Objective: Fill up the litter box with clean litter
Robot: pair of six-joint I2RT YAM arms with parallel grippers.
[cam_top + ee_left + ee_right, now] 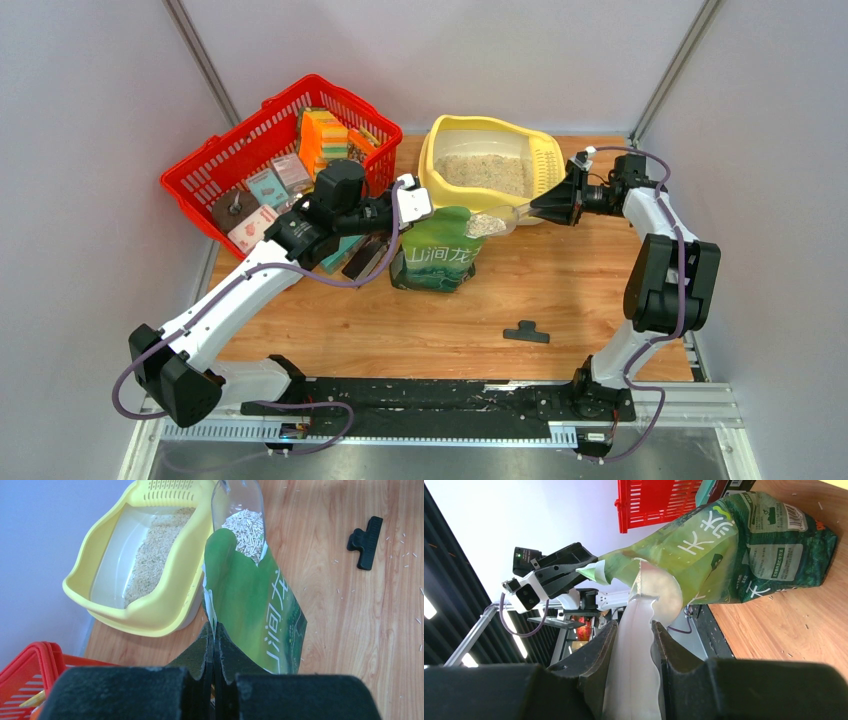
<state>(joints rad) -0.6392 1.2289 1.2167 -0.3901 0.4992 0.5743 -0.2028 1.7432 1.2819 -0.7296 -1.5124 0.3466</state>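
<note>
Left end effector (213,640); beyond, grainy beige-grey litter (150,555)

Lab booth (blank panel walls (80,120))

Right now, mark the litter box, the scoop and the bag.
litter box (150,624): left wrist view, on the near yellow rim.
scoop (235,497): left wrist view, on the clear upper wall.
bag (440,255): top external view, on the green printed front.
</note>
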